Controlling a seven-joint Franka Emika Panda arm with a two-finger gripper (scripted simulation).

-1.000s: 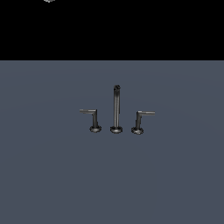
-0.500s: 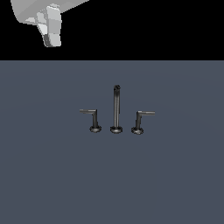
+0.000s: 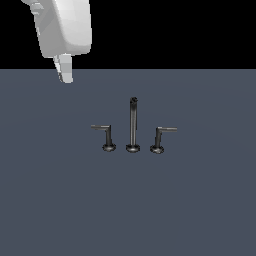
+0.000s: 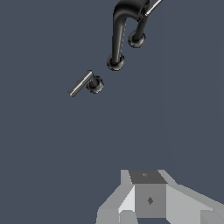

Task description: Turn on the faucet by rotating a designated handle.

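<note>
Dark metal handle (image 3: 104, 135) on a round base, lever arm jutting toward the exterior view's left, standing untouched on the grey floor (image 3: 200, 210). Just beside it, the tall spout post (image 3: 133, 125), then the mirrored handle (image 3: 161, 138) on the far side, all three in a row forming the faucet. Well apart, high toward the exterior view's upper left, the white gripper (image 3: 64, 72), probably poised for a descent. Jaw state hard to read: cannot tell whether parted or closed.
</note>
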